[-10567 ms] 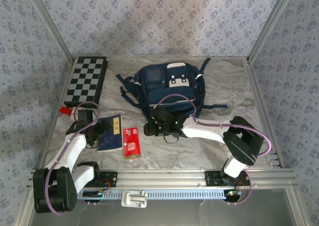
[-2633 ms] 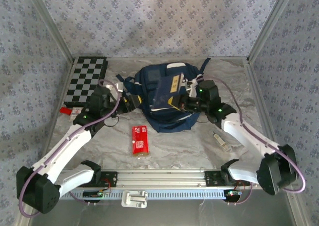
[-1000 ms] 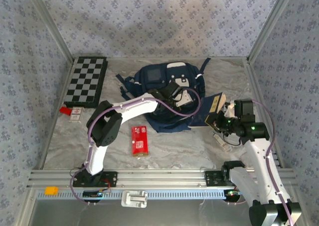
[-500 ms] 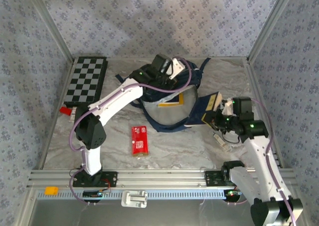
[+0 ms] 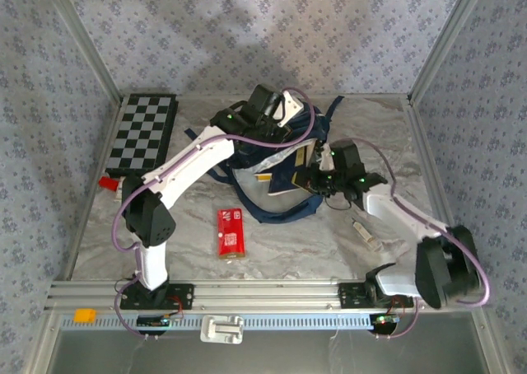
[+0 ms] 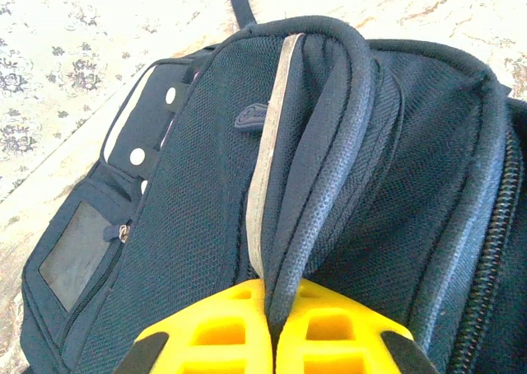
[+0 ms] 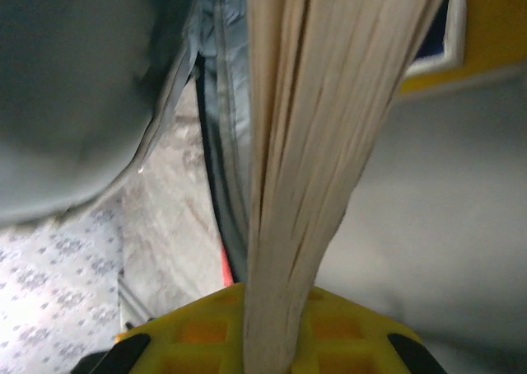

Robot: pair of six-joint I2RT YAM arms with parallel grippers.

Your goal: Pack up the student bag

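Beneath left pincer (image 6: 270,308), student bag (image 6: 189,226) (flap edge clamped).

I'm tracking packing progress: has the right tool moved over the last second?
Yes. The right tool, gripping the book, went left, away from the small tube and up to the open student bag.

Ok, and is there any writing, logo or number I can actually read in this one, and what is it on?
No text here can be read.
On the red box: white markings on its top face, too small to read.
On the book: a yellow panel on a dark cover, any lettering blurred.
On the student bag: a small dark patch on the mesh, too blurred to read.
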